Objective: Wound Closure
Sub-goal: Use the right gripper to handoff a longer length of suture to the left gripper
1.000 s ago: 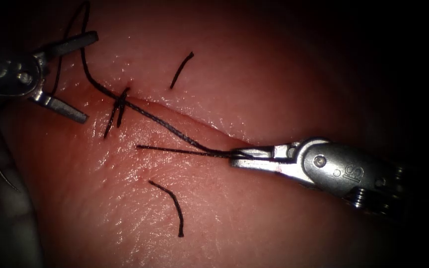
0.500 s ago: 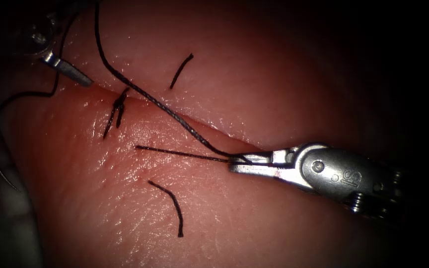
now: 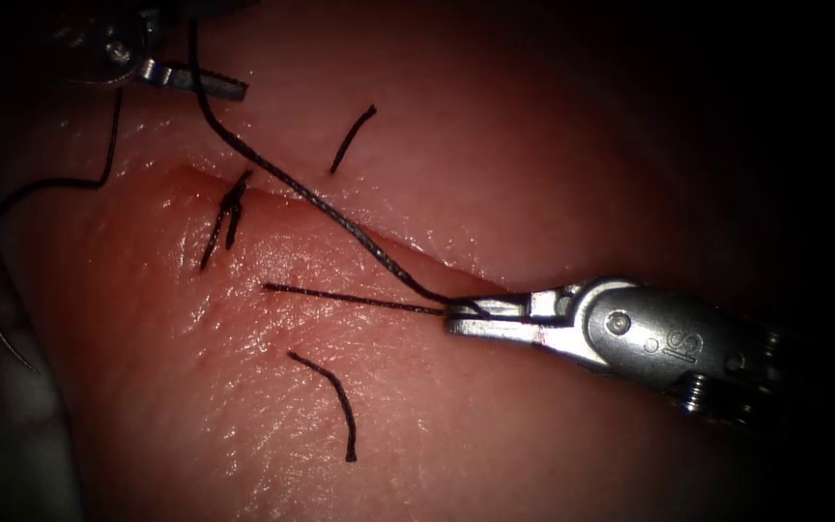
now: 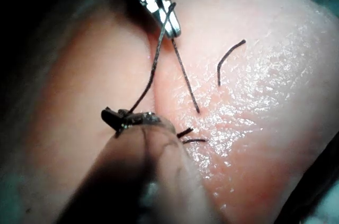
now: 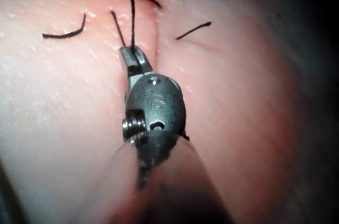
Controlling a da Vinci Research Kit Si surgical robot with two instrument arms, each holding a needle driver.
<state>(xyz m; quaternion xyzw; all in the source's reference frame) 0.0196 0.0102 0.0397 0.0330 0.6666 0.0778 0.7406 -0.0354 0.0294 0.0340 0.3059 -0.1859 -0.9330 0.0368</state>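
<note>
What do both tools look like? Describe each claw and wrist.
The right tool is bright silver metal: a slim flat claw on a rounded wrist housing with a round pivot pin, engraved letters and a ribbed screw. The left tool is duller grey metal with a slim, blunt-ended claw.

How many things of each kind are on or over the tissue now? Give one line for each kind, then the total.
Tools: 2, left pincer, open, and right pincer, shut on the thread.
Long thread: 1.
Tied stitch: 1.
Loose cut ends: 2, upper cut end and lower cut end.
Total: 6.
</note>
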